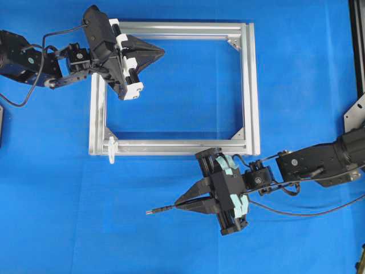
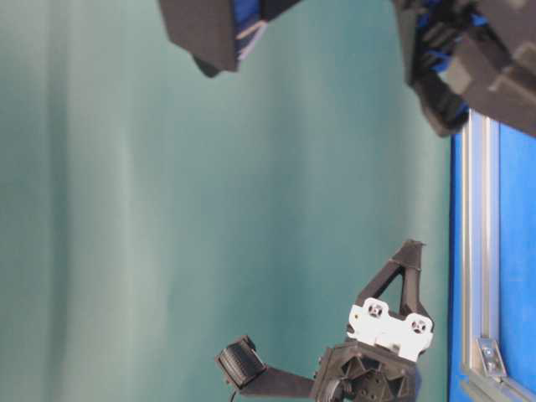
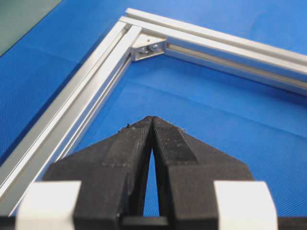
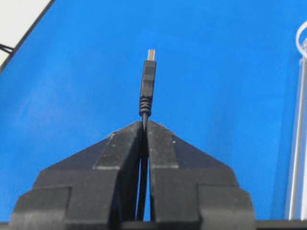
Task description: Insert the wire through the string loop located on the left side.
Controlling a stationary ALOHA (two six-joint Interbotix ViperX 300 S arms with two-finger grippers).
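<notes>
On the blue mat (image 1: 296, 85), near side, the right gripper (image 1: 178, 204) is clenched on the wire (image 1: 165, 209), plug tip sticking out leftward, clear of the frame (image 1: 249, 85). Rest of the wire trails right past the arm. Right wrist view shows the plug straight ahead of the pinched fingers (image 4: 160, 143), and the string loop (image 4: 302, 38) only as a whitish arc at the right edge. Overhead shows the loop whole, standing on the frame's near-left corner, left of the plug and well apart from it. Left gripper (image 1: 161, 52) is clenched on nothing over the frame's far rail; its wrist view shows a corner bracket (image 3: 149, 47) ahead.
</notes>
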